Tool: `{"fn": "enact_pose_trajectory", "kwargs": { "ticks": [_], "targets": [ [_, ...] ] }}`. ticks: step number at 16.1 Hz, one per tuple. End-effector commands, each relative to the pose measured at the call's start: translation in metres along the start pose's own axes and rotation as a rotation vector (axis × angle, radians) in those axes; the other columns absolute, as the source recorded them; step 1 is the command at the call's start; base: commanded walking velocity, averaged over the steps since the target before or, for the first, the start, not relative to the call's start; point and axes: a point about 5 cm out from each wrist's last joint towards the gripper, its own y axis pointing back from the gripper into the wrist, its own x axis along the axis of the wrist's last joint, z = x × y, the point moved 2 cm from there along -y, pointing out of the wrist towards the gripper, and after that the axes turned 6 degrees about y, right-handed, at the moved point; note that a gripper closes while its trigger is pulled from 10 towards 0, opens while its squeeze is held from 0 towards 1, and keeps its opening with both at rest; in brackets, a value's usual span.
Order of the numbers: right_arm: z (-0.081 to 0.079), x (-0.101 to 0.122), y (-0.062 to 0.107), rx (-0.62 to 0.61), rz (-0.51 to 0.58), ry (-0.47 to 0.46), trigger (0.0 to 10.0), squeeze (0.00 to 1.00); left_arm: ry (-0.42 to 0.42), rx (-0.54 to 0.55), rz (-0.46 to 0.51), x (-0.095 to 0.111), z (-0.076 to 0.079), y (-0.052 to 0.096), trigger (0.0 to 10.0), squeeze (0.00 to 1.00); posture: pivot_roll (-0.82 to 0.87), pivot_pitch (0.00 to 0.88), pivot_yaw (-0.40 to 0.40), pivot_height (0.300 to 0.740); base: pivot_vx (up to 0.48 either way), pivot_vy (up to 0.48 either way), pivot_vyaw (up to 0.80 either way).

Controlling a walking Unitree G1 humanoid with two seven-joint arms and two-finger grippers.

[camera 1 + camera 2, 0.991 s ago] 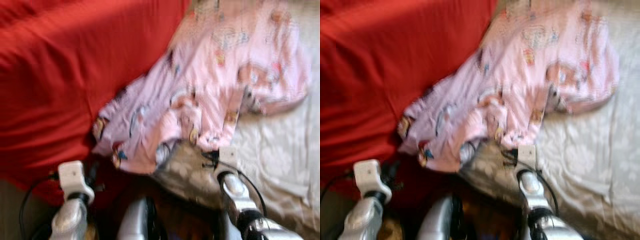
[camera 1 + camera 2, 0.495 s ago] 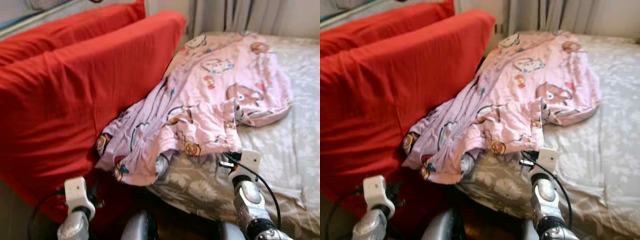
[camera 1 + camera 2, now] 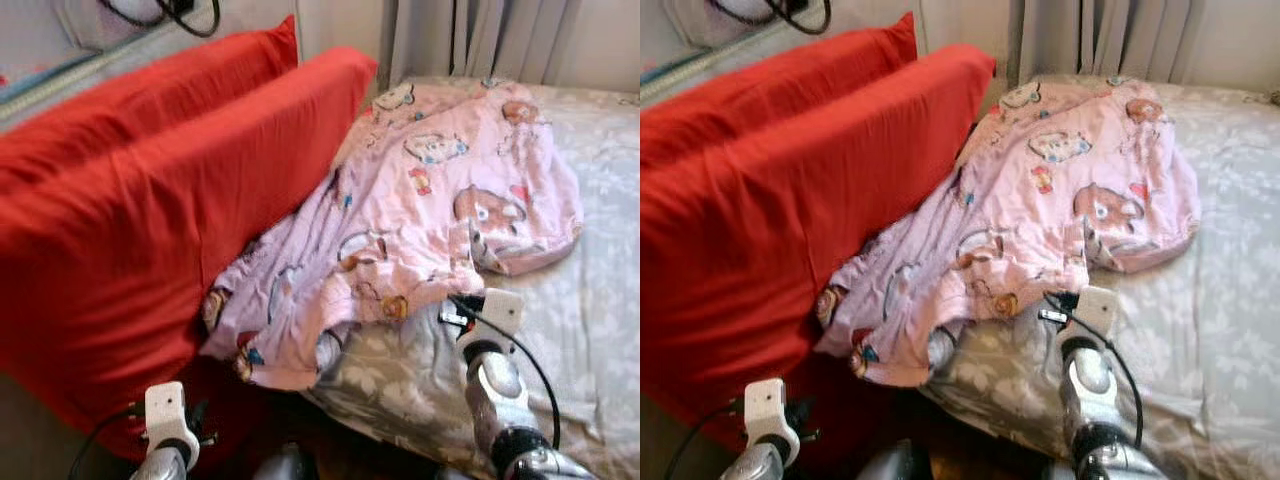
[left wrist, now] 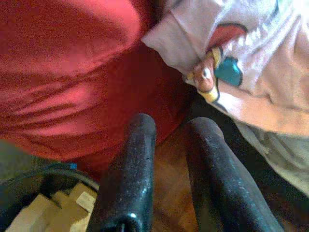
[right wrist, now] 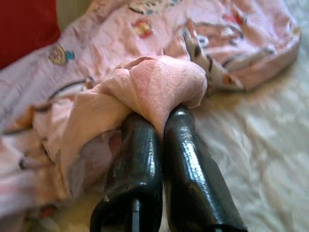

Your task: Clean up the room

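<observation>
two red pillows (image 3: 170, 190) stand on edge along the head of the bed, the largest masses in the scene; they look orderly and, as a judgement, need no handling. bed (image 3: 1230, 330), covered by a pale floral sheet, lies mostly bare on the robot's right, with some creasing. pink blanket (image 3: 440, 210), printed with cartoon animals, lies crumpled across the bed, one side leaning against the nearer pillow and its lower edge hanging over the mattress corner toward the floor; it is neither spread nor folded. right gripper (image 5: 161, 113), at the near hem of the blanket, has its two fingers pressed together on a bunched fold of the pink cloth, as the right wrist view shows; the fabric wraps over the fingertips. left gripper (image 4: 169, 130) hangs low beside the bed frame, fingers slightly parted and empty, pointed at the wooden floor (image 4: 169, 193) between the red pillow and the drooping blanket corner. judged progress: early. the grasp on the blanket is made, but the straightening or folding of it, the chief visible untidiness, is not yet done.
</observation>
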Motion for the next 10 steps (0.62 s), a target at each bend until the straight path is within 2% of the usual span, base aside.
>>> {"fn": "enact_pose_trajectory", "kwargs": {
  "ticks": [1, 2, 4, 6, 10],
  "targets": [
    [-0.003, 0.004, -0.003, 0.010, 0.007, 0.002, 10.0, 0.00, 0.102, 0.085, -0.026, -0.008, -0.015, 0.003, 10.0, 0.00, 0.08, 0.000, 0.079, 0.733, 0.000, 0.000, 0.00],
    [-0.002, 0.004, -0.003, 0.009, 0.006, 0.002, 10.0, 0.00, 0.132, 0.109, -0.032, -0.011, -0.018, 0.005, 10.0, 0.00, 0.08, 0.000, 0.074, 0.740, 0.000, 0.000, 0.00],
    [-0.002, 0.003, -0.002, 0.012, 0.002, 0.009, 10.0, 0.00, 0.063, 0.084, -0.090, -0.025, -0.018, 0.009, 10.0, 0.00, 0.08, 0.000, 0.073, 0.740, 0.000, 0.000, 0.00],
    [-0.001, 0.006, -0.003, 0.004, 0.010, 0.006, 10.0, 0.00, 0.050, 0.104, -0.133, -0.035, -0.023, 0.014, 10.0, 0.00, 0.07, 0.000, 0.083, 0.740, 0.000, 0.000, 0.00],
    [0.001, 0.004, -0.001, -0.025, 0.021, -0.005, 10.0, 0.00, 0.033, 0.099, -0.165, -0.041, -0.023, 0.016, 10.0, 0.00, 0.07, 0.000, 0.095, 0.740, 0.000, 0.000, 0.00]
  ]
}}
